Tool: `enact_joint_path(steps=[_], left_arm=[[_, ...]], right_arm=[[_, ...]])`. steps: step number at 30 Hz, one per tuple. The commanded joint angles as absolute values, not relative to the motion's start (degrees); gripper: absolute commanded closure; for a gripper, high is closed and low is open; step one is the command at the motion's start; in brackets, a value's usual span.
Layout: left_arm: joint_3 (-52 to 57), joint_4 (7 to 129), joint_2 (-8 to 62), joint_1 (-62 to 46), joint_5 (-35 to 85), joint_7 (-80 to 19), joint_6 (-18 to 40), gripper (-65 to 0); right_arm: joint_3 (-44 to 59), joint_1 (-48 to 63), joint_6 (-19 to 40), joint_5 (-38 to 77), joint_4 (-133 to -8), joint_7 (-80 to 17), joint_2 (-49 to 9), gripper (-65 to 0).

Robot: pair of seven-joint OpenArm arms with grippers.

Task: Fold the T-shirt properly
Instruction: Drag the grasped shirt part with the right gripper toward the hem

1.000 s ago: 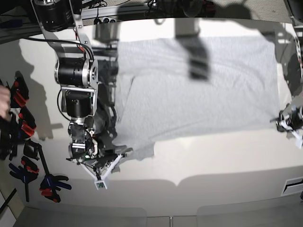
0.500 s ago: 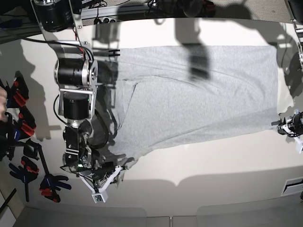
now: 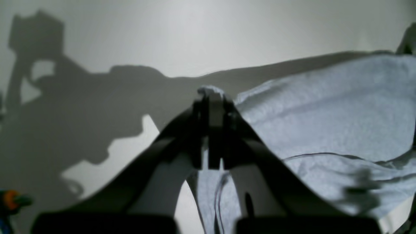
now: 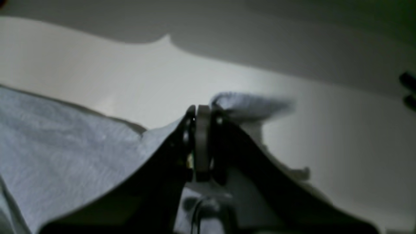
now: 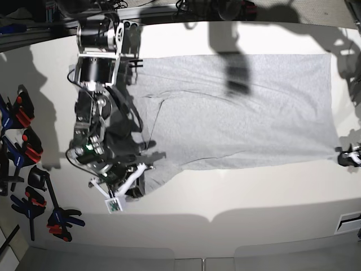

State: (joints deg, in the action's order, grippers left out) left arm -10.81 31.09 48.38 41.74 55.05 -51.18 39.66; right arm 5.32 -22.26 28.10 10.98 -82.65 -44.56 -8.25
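No lettering could be read anywhere: the T-shirt (image 5: 237, 107) was shown plain side up, and the small white tag on the right arm's head, at about 7 o'clock in the base view, was too small to be made out. One T-shirt was counted, light grey, spread wide across the white table (image 5: 254, 192) from 10 o'clock to 3 o'clock, its near edge running slightly crooked and its left part bunched into a few creases.

Two grippers were counted. The right gripper (image 4: 200, 112) was seen with its jaws pressed together, a tuft of grey cloth (image 4: 250, 104) pinched between them and sticking out past the tips; in the base view that grip was placed at the shirt's near left corner, around 7 o'clock. The left gripper (image 3: 211, 97) was likewise clamped tight, a small fold of the shirt's edge being nipped at its tips, with the fabric trailing away toward 3 o'clock in the wrist view. In the base view it (image 5: 348, 158) was found at the far right edge, at 3 o'clock, on the shirt's near right corner.

Along the table's left rim, from 8 to 9 o'clock, a cluster of spring clamps (image 5: 25, 147) with black, red and blue handles was laid out; an exact count could not be made.
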Motion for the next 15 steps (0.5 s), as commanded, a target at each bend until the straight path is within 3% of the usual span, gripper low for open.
enact_joint_path(steps=[1, 5, 12, 15], left_arm=[[-10.52, 32.64, 49.95, 43.27, 55.88, -51.07, 40.0, 0.0], [-10.52, 39.35, 50.83, 37.93, 53.04, -51.35, 39.62, 0.0], [-10.5, 59.11, 50.83, 24.34, 34.83, -44.86, 19.03, 0.0], [-9.39, 66.11, 50.3, 20.29, 30.0, -44.95, 13.34, 0.0]], right_arm=[[6.24, -23.73, 28.12, 12.4, -84.62, -43.53, -8.56, 0.0], [8.58, -22.7, 28.1, 12.47, -86.83, -44.8, -8.56, 0.0], [9.47, -22.68, 28.12, 12.67, -87.22, -46.63, -8.58, 0.0], [9.47, -22.22, 28.1, 12.67, -87.9, -47.0, -8.56, 0.0]])
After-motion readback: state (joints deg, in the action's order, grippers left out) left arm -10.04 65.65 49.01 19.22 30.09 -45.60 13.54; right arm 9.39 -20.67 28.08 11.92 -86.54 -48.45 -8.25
